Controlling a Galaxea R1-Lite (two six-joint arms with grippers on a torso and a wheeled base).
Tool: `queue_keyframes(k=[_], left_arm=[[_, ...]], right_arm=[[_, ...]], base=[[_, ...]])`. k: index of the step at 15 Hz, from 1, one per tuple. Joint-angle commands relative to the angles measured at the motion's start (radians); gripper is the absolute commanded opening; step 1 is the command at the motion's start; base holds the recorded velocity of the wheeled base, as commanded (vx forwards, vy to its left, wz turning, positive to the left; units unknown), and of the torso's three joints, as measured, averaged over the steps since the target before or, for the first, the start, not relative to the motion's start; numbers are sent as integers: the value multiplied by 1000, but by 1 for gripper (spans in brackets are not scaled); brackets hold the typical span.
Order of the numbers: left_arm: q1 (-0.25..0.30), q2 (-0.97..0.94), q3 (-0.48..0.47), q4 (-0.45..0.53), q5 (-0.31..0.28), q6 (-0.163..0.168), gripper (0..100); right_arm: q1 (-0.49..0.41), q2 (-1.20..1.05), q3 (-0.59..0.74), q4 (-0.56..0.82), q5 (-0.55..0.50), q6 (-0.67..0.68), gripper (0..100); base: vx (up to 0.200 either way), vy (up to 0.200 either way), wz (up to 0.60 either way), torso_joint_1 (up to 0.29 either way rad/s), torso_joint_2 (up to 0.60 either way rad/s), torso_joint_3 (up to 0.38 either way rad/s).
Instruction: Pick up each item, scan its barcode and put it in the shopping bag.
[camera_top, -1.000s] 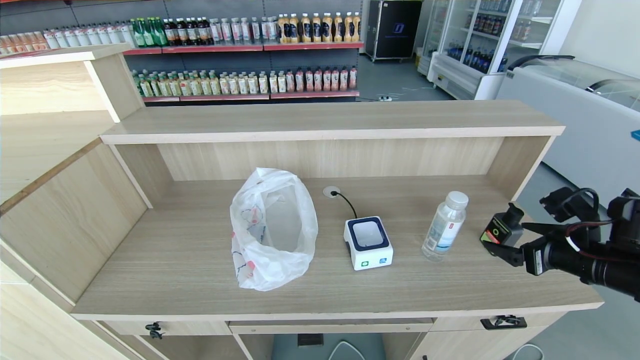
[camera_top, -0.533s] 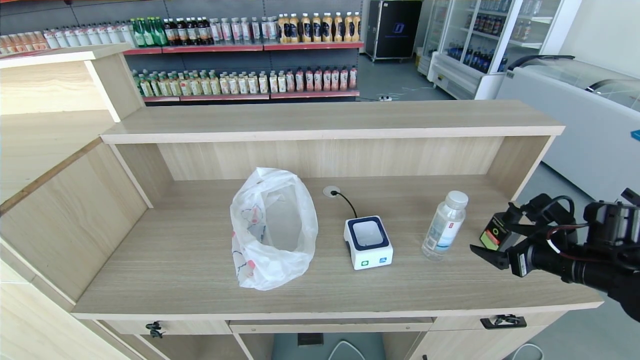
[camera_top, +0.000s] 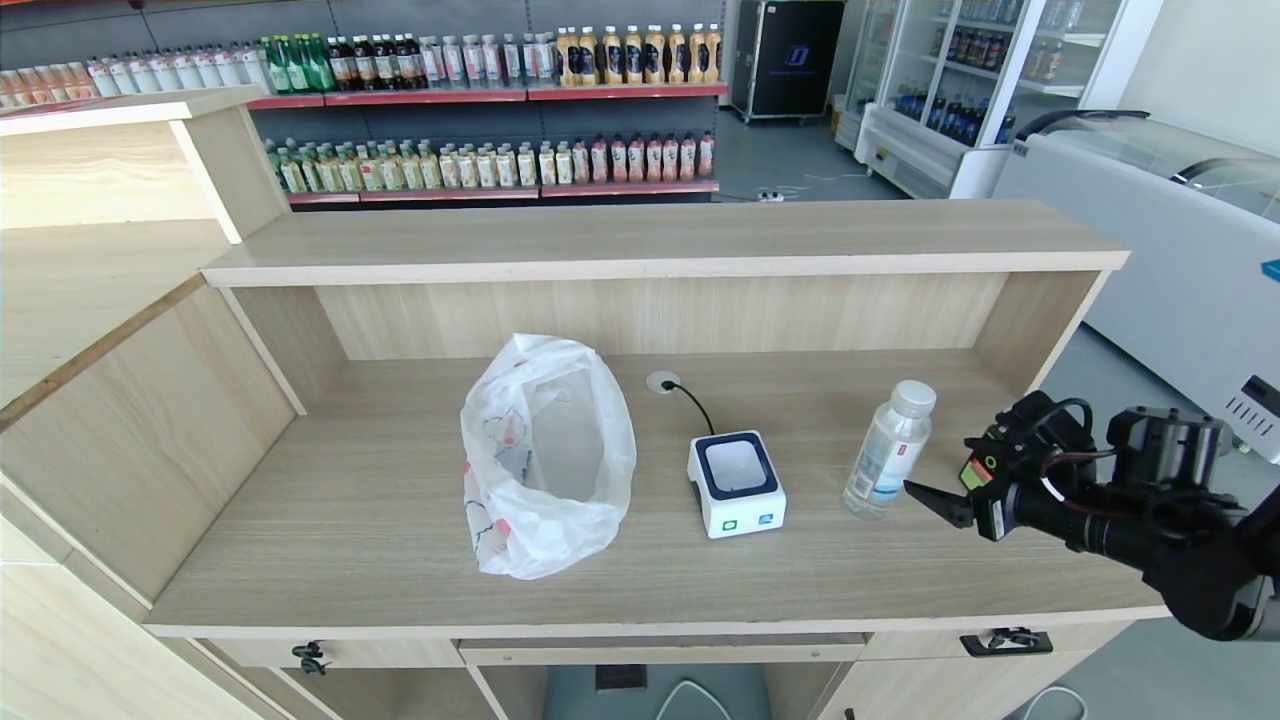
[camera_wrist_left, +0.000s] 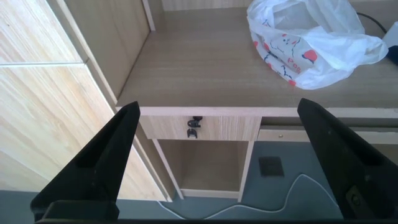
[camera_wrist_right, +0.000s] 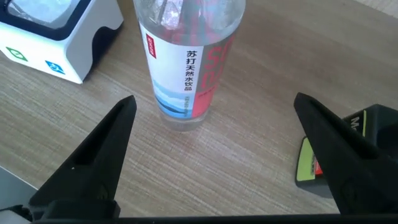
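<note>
A clear water bottle (camera_top: 888, 452) with a white cap stands upright on the wooden counter (camera_top: 400, 540), right of the white barcode scanner (camera_top: 735, 484). The white plastic shopping bag (camera_top: 545, 460) sits open, left of the scanner. My right gripper (camera_top: 948, 472) is open just right of the bottle, low over the counter. In the right wrist view the bottle (camera_wrist_right: 189, 56) stands just ahead of the open right gripper (camera_wrist_right: 212, 99), untouched, with the scanner (camera_wrist_right: 56, 31) beside it. My left gripper (camera_wrist_left: 217, 106) is open and holds nothing, off the counter's front left, facing the bag (camera_wrist_left: 311, 43).
A small black item with a green and red label (camera_top: 985, 465) lies on the counter by the right gripper, seen too as the labelled item (camera_wrist_right: 367, 149). The scanner cable (camera_top: 690, 400) runs to a hole behind. A raised back shelf (camera_top: 660, 250) and side walls enclose the counter.
My right arm has moved left and lower, bringing its open gripper from the counter's right edge close to the water bottle. The bottle, scanner and bag have not moved.
</note>
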Motion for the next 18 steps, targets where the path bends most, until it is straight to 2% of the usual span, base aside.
queue_keyframes(k=[1, 5, 14, 18], left_arm=[[1, 0, 0, 0, 0, 0, 100], [1, 0, 0, 0, 0, 0, 100], [1, 0, 0, 0, 0, 0, 100], [1, 0, 0, 0, 0, 0, 100]], right_arm=[[10, 52, -37, -4, 2, 1, 100], [23, 98, -89, 1, 79, 8, 100], [82, 191, -228, 4, 122, 28, 100], [94, 204, -244, -2, 154, 54, 100]], base=[[0, 0, 0, 0, 0, 0], [0, 0, 0, 0, 0, 0], [0, 0, 0, 0, 0, 0], [0, 0, 0, 0, 0, 0]])
